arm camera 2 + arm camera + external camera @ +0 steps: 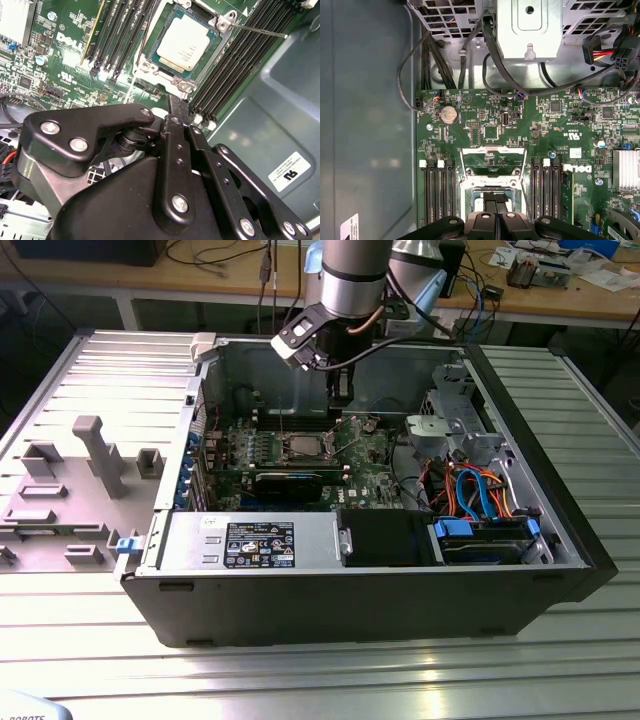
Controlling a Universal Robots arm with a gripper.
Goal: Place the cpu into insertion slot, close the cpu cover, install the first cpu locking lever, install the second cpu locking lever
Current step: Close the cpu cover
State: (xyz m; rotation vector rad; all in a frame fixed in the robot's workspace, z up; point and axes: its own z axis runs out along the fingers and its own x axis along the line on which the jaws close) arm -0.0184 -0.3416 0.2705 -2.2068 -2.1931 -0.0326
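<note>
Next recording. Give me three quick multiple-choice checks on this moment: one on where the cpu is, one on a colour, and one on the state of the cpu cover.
1. Where is the cpu?
A. In the insertion slot
B. On the table beside the case
C. On top of the drive cage

2. What colour is the motherboard?
A. Blue
B. Green
C. Red

3. How does the cpu cover stand?
A. Shut down over the chip
B. Swung up, off the chip
C. Taken out of the case

Answers:
1 A: in the second wrist view the cpu lies flat inside the insertion slot, its whole top bare.
2 B: the motherboard is green in the first wrist view.
3 B: in the first wrist view the cpu cover stands raised beyond the slot, with the board showing through its opening.
</note>
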